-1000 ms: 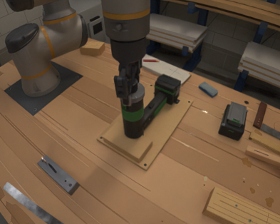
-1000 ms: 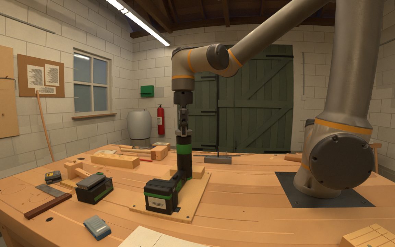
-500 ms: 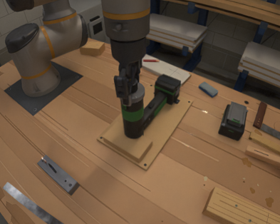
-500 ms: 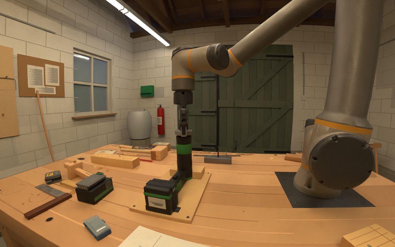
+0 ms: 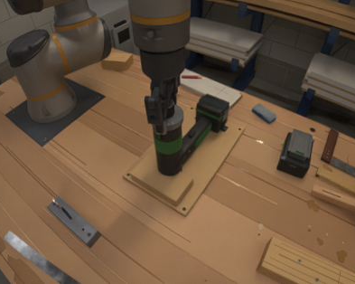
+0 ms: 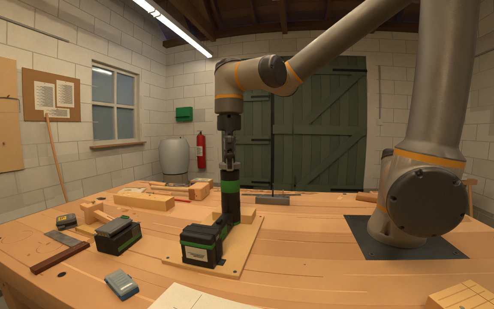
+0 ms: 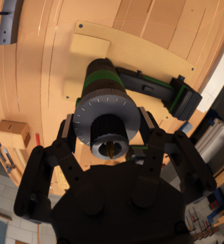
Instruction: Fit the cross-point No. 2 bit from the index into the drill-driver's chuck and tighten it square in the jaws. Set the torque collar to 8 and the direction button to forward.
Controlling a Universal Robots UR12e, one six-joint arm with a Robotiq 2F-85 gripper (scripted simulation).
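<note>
A gold cross-point bit [image 7: 110, 149] sits in the chuck [image 7: 108, 136] of the drill-driver [image 5: 171, 142], tip up. The drill-driver stands nose up on a plywood board [image 5: 187, 163], its handle and battery [image 6: 201, 243] lying along the board. My gripper [image 7: 107, 125] comes straight down over the nose. Its fingers are closed on the grey torque collar [image 7: 106, 114], one on each side. The collar carries white tick marks; I cannot read its setting. The direction button [image 7: 146, 88] shows on the handle. The bit index [image 5: 72, 220] lies on the bench to the left, apart from the board.
A spare battery pack [image 5: 296, 151] stands to the right of the board. A blue block [image 5: 264, 113], a sheet of paper with a red pencil [image 5: 192, 77], a try square [image 6: 57, 251] and wooden blocks [image 6: 143, 200] lie around. The arm's base [image 5: 47, 86] stands at the bench's rear left.
</note>
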